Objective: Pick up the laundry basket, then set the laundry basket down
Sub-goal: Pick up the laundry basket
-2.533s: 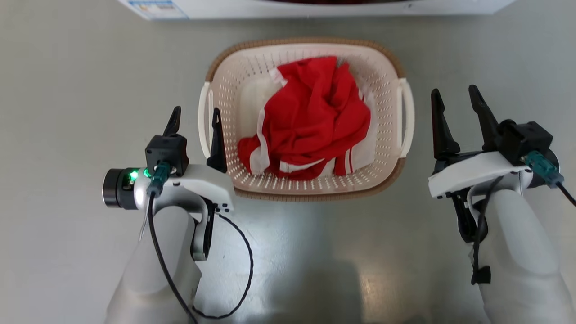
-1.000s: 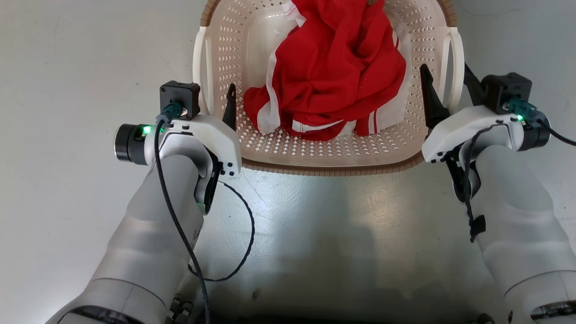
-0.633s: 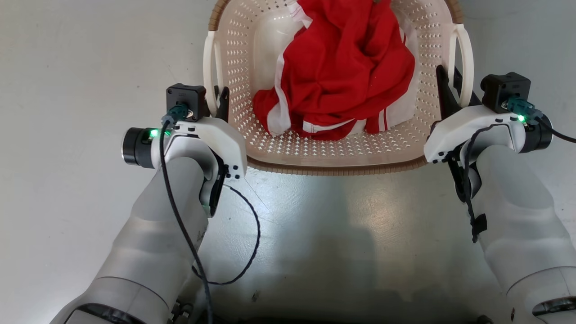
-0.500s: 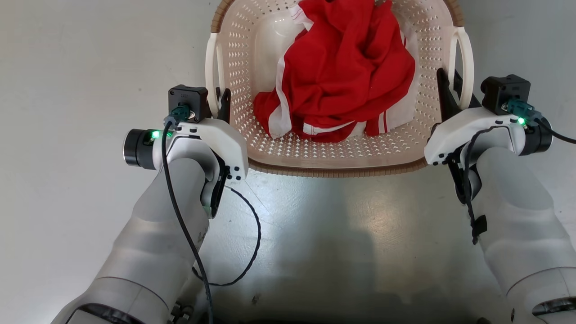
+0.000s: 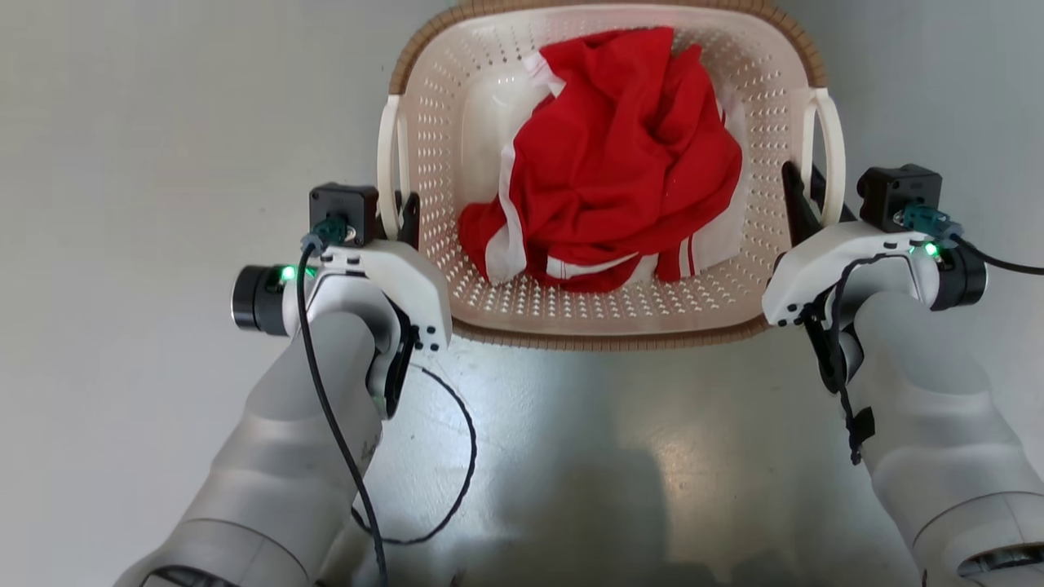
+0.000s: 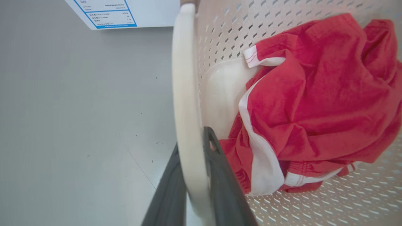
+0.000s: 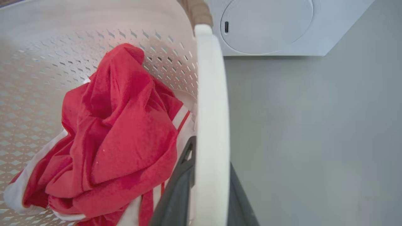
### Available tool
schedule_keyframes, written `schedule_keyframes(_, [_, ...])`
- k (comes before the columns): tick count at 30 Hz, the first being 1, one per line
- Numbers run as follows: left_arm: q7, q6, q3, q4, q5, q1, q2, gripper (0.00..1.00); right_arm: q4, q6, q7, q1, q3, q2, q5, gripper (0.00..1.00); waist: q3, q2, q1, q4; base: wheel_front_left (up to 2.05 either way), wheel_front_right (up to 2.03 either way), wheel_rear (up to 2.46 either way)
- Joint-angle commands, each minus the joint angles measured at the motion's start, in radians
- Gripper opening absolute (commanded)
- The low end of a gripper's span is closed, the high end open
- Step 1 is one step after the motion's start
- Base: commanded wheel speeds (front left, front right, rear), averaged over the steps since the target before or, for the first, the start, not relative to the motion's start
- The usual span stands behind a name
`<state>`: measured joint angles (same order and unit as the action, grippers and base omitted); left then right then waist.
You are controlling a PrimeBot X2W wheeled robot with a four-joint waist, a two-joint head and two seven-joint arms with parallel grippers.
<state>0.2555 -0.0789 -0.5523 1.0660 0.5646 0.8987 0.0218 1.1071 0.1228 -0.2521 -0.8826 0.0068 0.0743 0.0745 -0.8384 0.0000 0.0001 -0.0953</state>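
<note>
So that it lifts level, the laundry basket (image 5: 440, 122) of red clothes (image 5: 620, 155) sits between the arms, with the left gripper (image 5: 397, 214) and right gripper (image 5: 803, 183) each pinching a side handle, maybe just off the floor (image 5: 122, 163).

A crumpled red garment (image 5: 603, 155) with white stripes is lying bunched up. A white washing machine (image 7: 267, 28) is standing on the glossy grey floor (image 5: 122, 204), bearing a blue-printed label (image 6: 110, 14).
</note>
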Motion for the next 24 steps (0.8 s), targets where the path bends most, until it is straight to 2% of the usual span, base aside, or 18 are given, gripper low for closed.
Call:
schedule_keyframes(1, [0.006, -0.008, 0.012, -0.006, 0.010, -0.035, 0.028, 0.00, 0.000, 0.008, -0.010, 0.049, 0.031, -0.024, 0.003, 0.00, 0.030, 0.0000, 0.0000, 0.007, 0.00, 0.00, 0.00])
schedule_keyframes(13, [0.006, -0.001, -0.017, 0.047, 0.078, -0.156, 0.028, 0.00, 0.121, 0.008, -0.010, 0.142, 0.076, -0.024, 0.057, 0.00, 0.223, 0.0000, 0.0000, 0.021, 0.00, 0.00, 0.00])
schedule_keyframes(24, [-0.011, 0.026, -0.099, 0.128, 0.175, -0.317, 0.028, 0.00, 0.165, 0.008, 0.064, 0.308, 0.268, -0.024, 0.253, 0.00, 0.466, 0.0000, 0.0000, 0.042, 0.00, 0.00, 0.00])
